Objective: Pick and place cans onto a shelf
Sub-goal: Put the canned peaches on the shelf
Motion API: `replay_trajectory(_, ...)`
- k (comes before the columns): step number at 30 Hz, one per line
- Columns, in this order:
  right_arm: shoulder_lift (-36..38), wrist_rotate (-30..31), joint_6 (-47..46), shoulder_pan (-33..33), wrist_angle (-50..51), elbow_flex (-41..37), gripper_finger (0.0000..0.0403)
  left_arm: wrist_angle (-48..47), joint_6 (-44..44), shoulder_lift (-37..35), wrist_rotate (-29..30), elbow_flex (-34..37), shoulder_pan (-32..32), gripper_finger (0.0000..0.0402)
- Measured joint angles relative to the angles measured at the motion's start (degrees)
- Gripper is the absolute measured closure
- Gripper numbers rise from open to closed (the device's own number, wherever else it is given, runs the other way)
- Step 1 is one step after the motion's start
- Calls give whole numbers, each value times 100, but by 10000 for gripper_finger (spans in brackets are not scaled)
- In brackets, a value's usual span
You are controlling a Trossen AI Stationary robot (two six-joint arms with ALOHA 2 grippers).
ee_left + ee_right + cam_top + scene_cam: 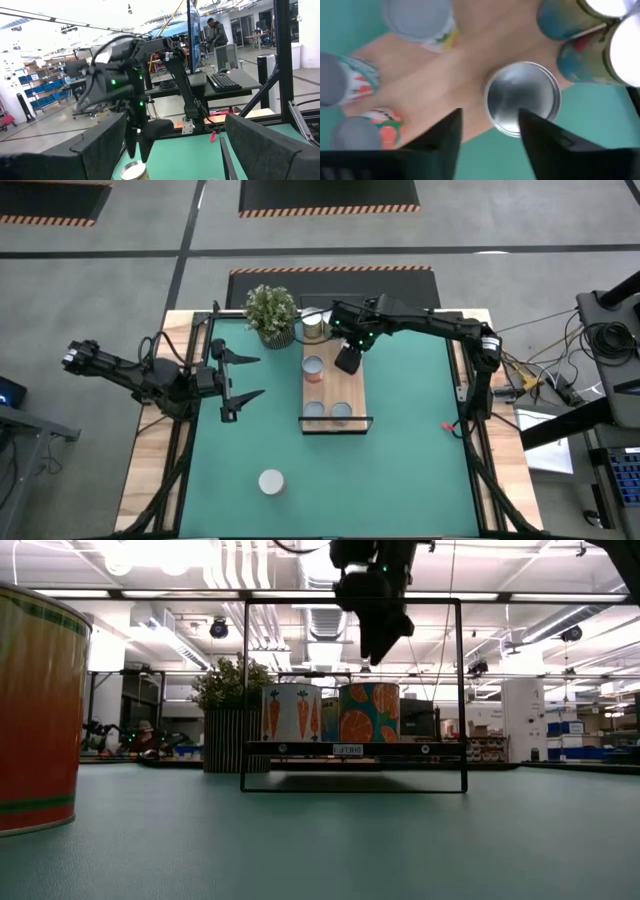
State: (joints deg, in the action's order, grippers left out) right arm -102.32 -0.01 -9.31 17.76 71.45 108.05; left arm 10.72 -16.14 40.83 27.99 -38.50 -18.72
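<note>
Right gripper hovered over the shelf, fingers apart around nothing, above a silver-topped can. Left gripper waited spread, left side.

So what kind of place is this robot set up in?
Probably a robotics lab in a big industrial hall: exposed ceiling ducts, striped hazard tape on the floor, and a workstation with keyboard behind the green-matted table.

Six cans on the shelf — plant behind, one can in front.
</note>
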Motion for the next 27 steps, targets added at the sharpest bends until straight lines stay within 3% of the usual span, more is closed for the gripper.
replay_trajectory(8, 2, 735, -1, 83, -373, -690, 379, 0, 13, 0, 0, 0, 0, 79)
replay_trajectory(27, 28, 734, 24, 90, -1611, -1287, 390, -1, 15, 0, -2, 0, 0, 80)
